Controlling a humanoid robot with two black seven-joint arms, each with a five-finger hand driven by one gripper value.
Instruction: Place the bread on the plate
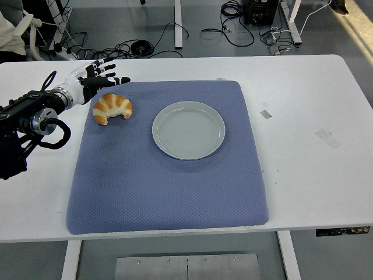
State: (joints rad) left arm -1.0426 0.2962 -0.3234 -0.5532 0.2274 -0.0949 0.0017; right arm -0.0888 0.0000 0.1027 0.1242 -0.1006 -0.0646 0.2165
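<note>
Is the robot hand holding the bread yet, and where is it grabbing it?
Not yet. The left hand has its fingers spread just behind the bread and holds nothing. The bread lies free on the blue mat, beside the empty plate.

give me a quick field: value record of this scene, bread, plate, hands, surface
bread: croissant lying on the mat, left of the plate, not on it
plate: empty, grey, round, near the mat's middle
mat: blue, spread on the white table
left hand: open, fingers spread, just behind and left of the croissant, not gripping it
right hand: not in view
task state: bread not yet on plate
</note>
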